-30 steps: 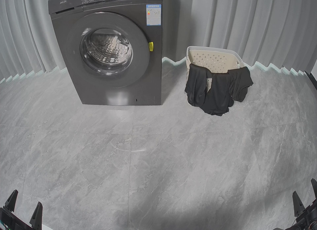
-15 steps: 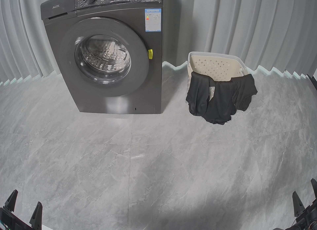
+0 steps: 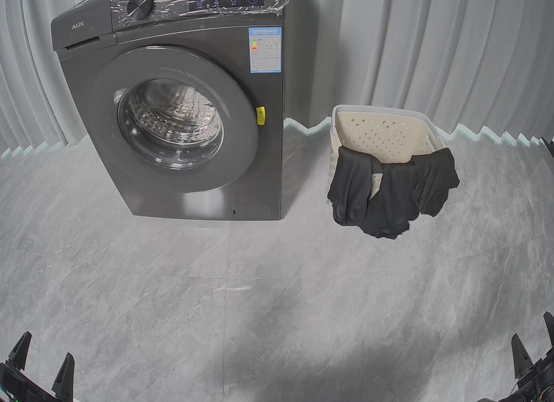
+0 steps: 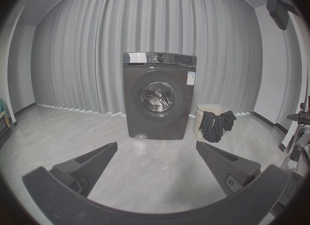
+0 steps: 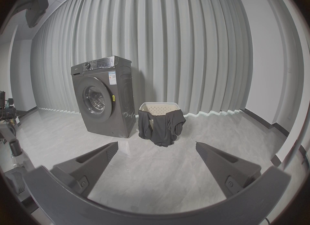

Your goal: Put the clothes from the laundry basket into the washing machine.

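Clothes (image 3: 392, 195), dark grey, soft and limp, hang over the front rim of the laundry basket (image 3: 384, 131), spilling down its outside wall in loose folds until the lowest fold reaches the floor. They lie well apart from both grippers, far across the floor and forward of them, nearer the right arm's side. The basket is a pale cream plastic tub, rectangular with rounded corners, its inner wall pierced by rows of small star-shaped holes. Just beside it, toward the left, stands the washing machine (image 3: 173, 114), a boxy front-loader in matte dark grey metal with a big round door lying flush to its front, a glass porthole showing the shiny ribbed drum, and crinkled clear film over the knob and control panel on top. The left gripper (image 3: 46, 346) and the right gripper (image 3: 531, 328) sit low at the near corners of the head view, each with its black wedge-shaped fingers spread wide and nothing between them. Glossy grey marble-patterned floor tiles (image 3: 323, 305) stretch beneath, and a pleated pale curtain (image 3: 433, 33) hangs behind.
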